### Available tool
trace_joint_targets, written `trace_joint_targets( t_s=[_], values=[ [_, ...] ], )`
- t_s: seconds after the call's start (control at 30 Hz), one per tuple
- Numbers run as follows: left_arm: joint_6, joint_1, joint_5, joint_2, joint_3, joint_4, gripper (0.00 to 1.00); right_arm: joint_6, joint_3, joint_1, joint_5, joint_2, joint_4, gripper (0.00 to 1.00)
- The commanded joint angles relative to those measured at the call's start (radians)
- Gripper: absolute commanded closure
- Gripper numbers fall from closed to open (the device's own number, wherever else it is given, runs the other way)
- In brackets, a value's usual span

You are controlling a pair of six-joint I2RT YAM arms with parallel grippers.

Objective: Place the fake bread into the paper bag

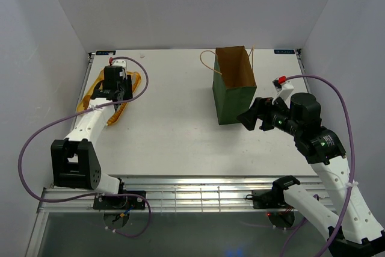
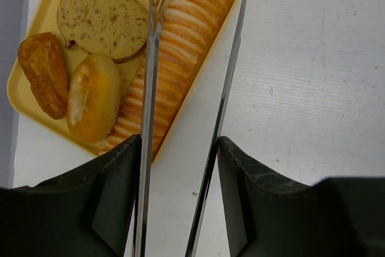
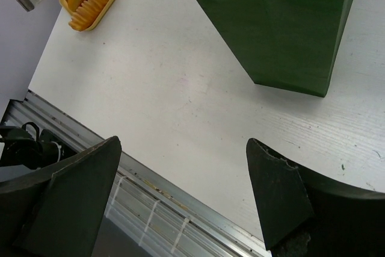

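The fake bread (image 2: 90, 97) lies on a flat yellow tray (image 2: 43, 16) at the far left of the white table (image 1: 174, 130). There we see a long ridged loaf (image 2: 183, 22) along the tray's right edge, a seeded slice (image 2: 99, 16) and a dark crusty roll (image 2: 42, 73) beside it. None of it is in the bag. Above the tray hangs the left gripper (image 2: 180, 148). Its dark fingers (image 2: 111, 197) are set at a middling gap and closed against the outer sides of a pair of metal tongs (image 2: 148, 88). The two tong arms run forward between the fingers and stand apart from each other. One arm crosses over the loaf and the other runs over bare table just beside the tray's rim; we cannot tell whether either tip touches the bread. Moving right across the open tabletop, we come to the paper bag (image 1: 231, 97). It stands upright well apart from the tray, dark green outside and brown within. Its mouth is open to the ceiling and a thin tan string handle (image 1: 207, 58) loops out at the rim. Just beside the bag's lower right corner sits the right gripper (image 1: 248, 115), pointed toward the bag's green wall. In its own wrist view its fingers (image 3: 72, 203) are spread wide. They grip nothing, and only table and the metal rail along its front edge show between them.
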Motion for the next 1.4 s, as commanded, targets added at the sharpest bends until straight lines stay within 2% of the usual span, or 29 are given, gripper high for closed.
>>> trace_joint_targets(
  t_s=[0.0,0.6,1.37],
  values=[
    [0.078,0.016,0.001,0.016,0.054,0.061,0.38,-0.035,0.004,0.006,-0.018,-0.015,0.016,0.10],
    [0.115,0.045,0.067,0.201,0.159,0.095,0.35,-0.051,-0.027,0.005,-0.029,-0.007,0.036,0.10],
    [0.096,0.055,0.076,0.303,0.140,0.101,0.36,-0.052,-0.019,0.005,-0.023,-0.001,0.047,0.10]
  ],
)
